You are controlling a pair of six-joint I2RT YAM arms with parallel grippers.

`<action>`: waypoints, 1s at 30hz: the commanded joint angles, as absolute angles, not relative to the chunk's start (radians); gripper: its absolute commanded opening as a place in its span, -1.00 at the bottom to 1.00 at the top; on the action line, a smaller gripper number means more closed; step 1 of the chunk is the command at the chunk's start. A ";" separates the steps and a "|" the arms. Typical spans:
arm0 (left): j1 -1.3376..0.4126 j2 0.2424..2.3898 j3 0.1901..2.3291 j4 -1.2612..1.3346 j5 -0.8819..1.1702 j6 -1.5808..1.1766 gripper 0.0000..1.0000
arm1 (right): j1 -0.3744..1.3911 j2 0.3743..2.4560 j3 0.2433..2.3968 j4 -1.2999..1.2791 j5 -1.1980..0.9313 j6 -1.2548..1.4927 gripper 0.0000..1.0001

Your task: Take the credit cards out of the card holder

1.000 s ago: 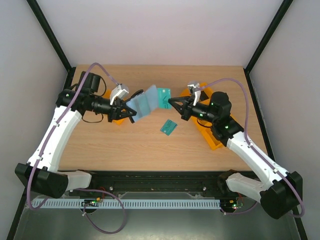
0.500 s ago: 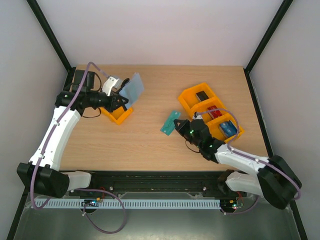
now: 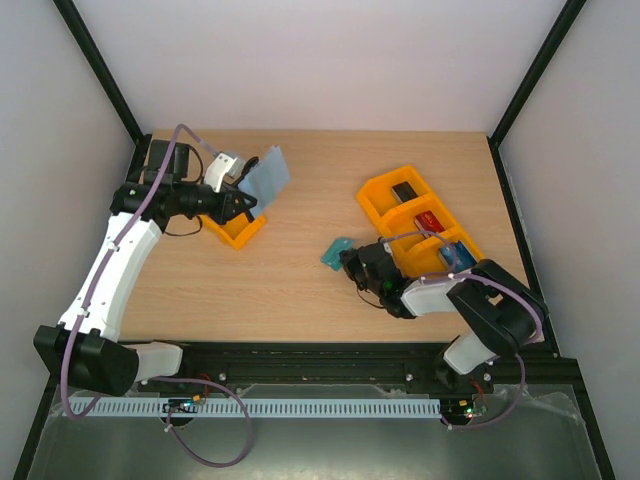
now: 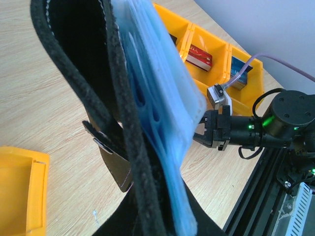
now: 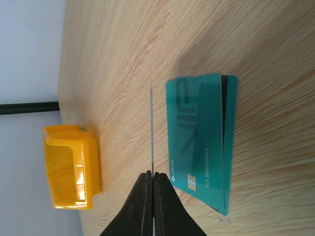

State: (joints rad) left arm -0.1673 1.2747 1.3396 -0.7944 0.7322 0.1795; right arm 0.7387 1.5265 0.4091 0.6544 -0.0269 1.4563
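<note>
Teal credit cards lie just beside right jaws pinching another edge-on; left jaws clamp card holder.

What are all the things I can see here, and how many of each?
wallet: one, black with pale blue inside, held open in the air
loose cards: at least two, overlapping, teal, flat on the table
held card: one, seen edge-on so colour unclear, just above the table
small tray: one, orange, left side
long tray: one, orange, three compartments, right side
black block: one, far compartment
red block: one, middle compartment
blue item: one, near compartment
arms: two, white and black, near edge
left gripper: black, shut on the wallet
right gripper: black, shut on the held card
</note>
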 commanded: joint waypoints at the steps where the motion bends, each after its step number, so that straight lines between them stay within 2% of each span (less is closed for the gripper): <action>1: -0.160 1.247 1.333 -0.781 0.758 0.186 -0.96 | 0.743 1.561 0.439 0.720 0.002 1.472 -0.97; 12: -0.158 1.247 1.327 -0.784 0.771 0.191 -0.95 | 0.742 1.642 0.408 0.778 -0.050 1.502 -0.93; 15: -0.157 1.247 1.328 -0.784 0.776 0.192 -0.95 | 0.742 1.624 0.409 0.736 -0.031 1.501 -0.67; 19: -0.156 1.249 1.326 -0.785 0.782 0.192 -0.95 | 0.742 1.555 0.408 0.645 0.006 1.472 -0.50; 21: -0.156 1.250 1.327 -0.786 0.784 0.193 -0.95 | 0.742 1.519 0.394 0.626 0.019 1.475 -0.35; 26: -0.156 1.252 1.323 -0.793 0.799 0.203 -0.96 | 0.742 1.397 0.401 0.512 0.060 1.416 0.18; 29: -0.156 1.252 1.323 -0.810 0.827 0.225 -0.95 | 0.744 1.255 0.448 0.387 0.147 1.248 0.38; 30: -0.156 1.252 1.324 -0.818 0.844 0.235 -0.95 | 0.744 1.201 0.468 0.383 0.159 1.150 0.51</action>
State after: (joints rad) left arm -0.1623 1.2747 1.3319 -0.7990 0.7746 0.1959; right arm 0.7395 1.3571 0.4038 0.5125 0.0303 1.3933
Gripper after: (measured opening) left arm 0.087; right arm 0.678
